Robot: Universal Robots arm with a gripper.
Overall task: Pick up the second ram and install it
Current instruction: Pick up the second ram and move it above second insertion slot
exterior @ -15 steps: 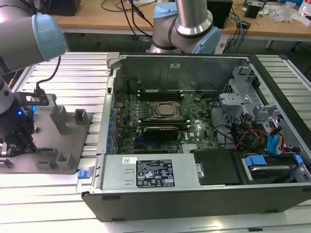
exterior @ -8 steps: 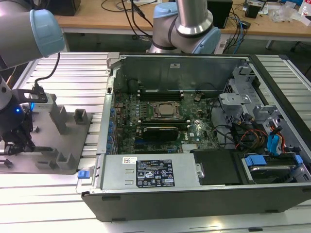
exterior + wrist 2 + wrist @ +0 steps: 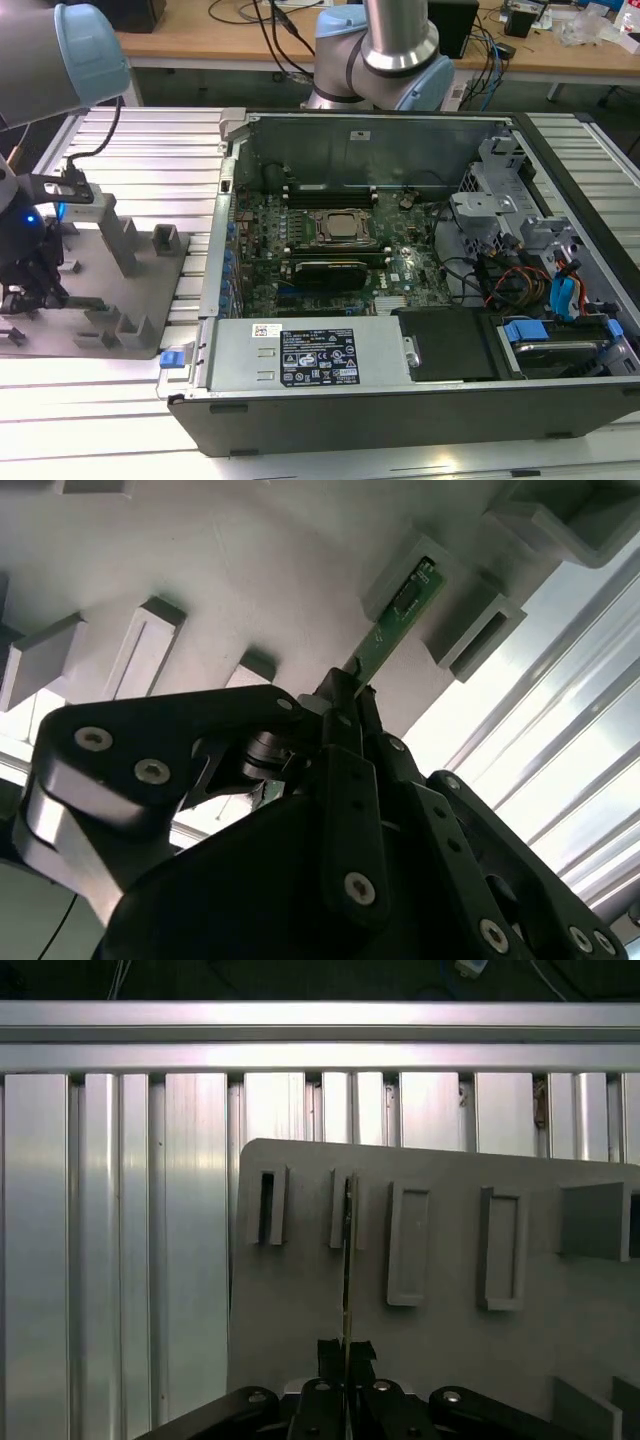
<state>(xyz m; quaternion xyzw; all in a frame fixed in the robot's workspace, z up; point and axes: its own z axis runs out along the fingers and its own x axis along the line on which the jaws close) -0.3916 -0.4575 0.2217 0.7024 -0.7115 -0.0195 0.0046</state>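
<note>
Jaws of mine pinch the second ram by its flat faces so it cannot twist; its far end sits in a slot of the grey plate, which holds it on edge

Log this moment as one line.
phase: pick | end effector: shut on ram | ram: in fixture slot | case: open
</note>
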